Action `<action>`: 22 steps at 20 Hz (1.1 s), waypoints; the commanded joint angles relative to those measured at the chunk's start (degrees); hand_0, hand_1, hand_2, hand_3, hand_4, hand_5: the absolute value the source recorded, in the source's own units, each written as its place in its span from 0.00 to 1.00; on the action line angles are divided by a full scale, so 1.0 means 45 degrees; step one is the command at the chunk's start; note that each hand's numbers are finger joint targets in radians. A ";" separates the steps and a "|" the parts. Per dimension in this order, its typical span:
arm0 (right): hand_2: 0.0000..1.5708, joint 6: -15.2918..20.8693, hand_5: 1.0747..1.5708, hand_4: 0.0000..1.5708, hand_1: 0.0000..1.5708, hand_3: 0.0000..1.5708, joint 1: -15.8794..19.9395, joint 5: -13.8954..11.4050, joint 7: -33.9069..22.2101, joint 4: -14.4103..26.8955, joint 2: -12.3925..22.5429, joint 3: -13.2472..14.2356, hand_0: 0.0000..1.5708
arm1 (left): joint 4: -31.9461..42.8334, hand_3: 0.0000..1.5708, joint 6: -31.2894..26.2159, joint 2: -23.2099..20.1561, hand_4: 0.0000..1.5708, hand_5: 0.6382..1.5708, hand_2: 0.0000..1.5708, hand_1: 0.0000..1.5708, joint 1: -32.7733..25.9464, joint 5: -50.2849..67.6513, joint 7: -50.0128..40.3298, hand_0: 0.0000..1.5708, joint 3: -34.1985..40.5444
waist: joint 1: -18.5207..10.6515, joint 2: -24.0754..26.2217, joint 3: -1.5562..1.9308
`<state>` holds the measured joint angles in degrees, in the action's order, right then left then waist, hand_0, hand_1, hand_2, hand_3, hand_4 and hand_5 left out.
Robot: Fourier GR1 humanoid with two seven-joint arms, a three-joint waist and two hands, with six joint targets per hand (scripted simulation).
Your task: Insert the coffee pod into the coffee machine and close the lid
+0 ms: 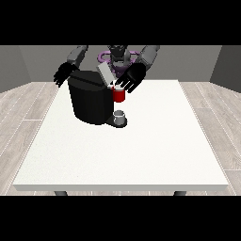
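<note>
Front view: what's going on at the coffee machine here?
The robot stands behind the white table with both hands up at the black coffee machine. The hand at the view's right is spread over a red thing at the machine, beside the raised lid. The hand at the view's left hovers by the machine's far side.

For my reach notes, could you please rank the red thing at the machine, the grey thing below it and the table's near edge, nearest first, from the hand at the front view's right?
1. red thing at the machine, just under the hand at the view's right.
2. grey thing, lower, at the machine's base.
3. table's near edge, bottom.
</note>
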<state>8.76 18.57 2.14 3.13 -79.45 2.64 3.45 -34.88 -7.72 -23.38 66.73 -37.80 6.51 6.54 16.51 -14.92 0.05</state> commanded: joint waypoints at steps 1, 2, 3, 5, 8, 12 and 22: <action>0.00 0.0424 1.00 0.28 0.00 0.00 -0.0286 -0.0266 0.0080 -0.0141 -0.0374 -0.0254 0.00 | 0.0050 0.69 0.0349 0.0218 0.29 1.00 0.78 0.77 -0.0468 -0.0169 0.0344 0.77 -0.0111 | -0.0164 0.0069 -0.0012; 0.00 0.0317 1.00 0.28 0.00 0.00 -0.0193 -0.0280 -0.0016 -0.0355 -0.0285 -0.0333 0.00 | 0.0239 0.67 0.0135 -0.0047 0.29 1.00 0.76 0.74 -0.0239 -0.0205 0.0282 0.74 -0.0056 | 0.0095 -0.0109 -0.0012; 0.00 0.0016 1.00 0.28 0.00 0.00 0.0123 0.0046 0.0078 -0.0132 -0.0004 0.0029 0.00 | 0.0194 0.65 -0.0345 -0.0746 0.28 1.00 0.74 0.72 0.0499 -0.0046 0.0218 0.72 0.0229 | 0.0192 -0.0513 -0.0009; 0.00 0.0046 1.00 0.26 0.00 0.00 -0.0174 0.0084 0.0233 0.0031 0.0002 0.0151 0.00 | 0.0024 0.64 0.0110 -0.0217 0.29 1.00 0.74 0.72 -0.0139 -0.0340 0.0450 0.72 -0.0148 | -0.0033 -0.0295 -0.0009; 0.00 0.0080 1.00 0.23 0.00 0.00 -0.0771 -0.0100 0.0761 0.0213 -0.0306 -0.0143 0.00 | 0.0089 0.61 -0.0495 -0.0666 0.26 1.00 0.72 0.69 0.0197 -0.0236 0.0173 0.69 0.0037 | -0.0066 0.0003 -0.0007; 0.00 -0.0111 1.00 0.26 0.00 0.00 0.0146 0.0246 0.0033 -0.0039 0.0279 0.0343 0.00 | -0.0013 0.61 0.0412 -0.0241 0.23 1.00 0.72 0.67 -0.0199 -0.0503 0.0682 0.67 -0.0126 | -0.0072 -0.0424 -0.0011; 0.00 0.0001 1.00 0.29 0.00 0.00 -0.0500 0.0057 0.0984 0.0260 -0.0261 -0.0007 0.00 | 0.0134 0.00 -0.1087 -0.1193 0.00 1.00 0.00 0.00 0.0119 -0.1088 0.1070 0.00 -0.0648 | -0.0150 -0.0241 -0.0006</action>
<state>8.40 18.03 2.85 4.77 -79.02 2.82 4.08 -34.80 -9.95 -26.74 67.01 -41.38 10.50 4.71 15.99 -15.78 0.06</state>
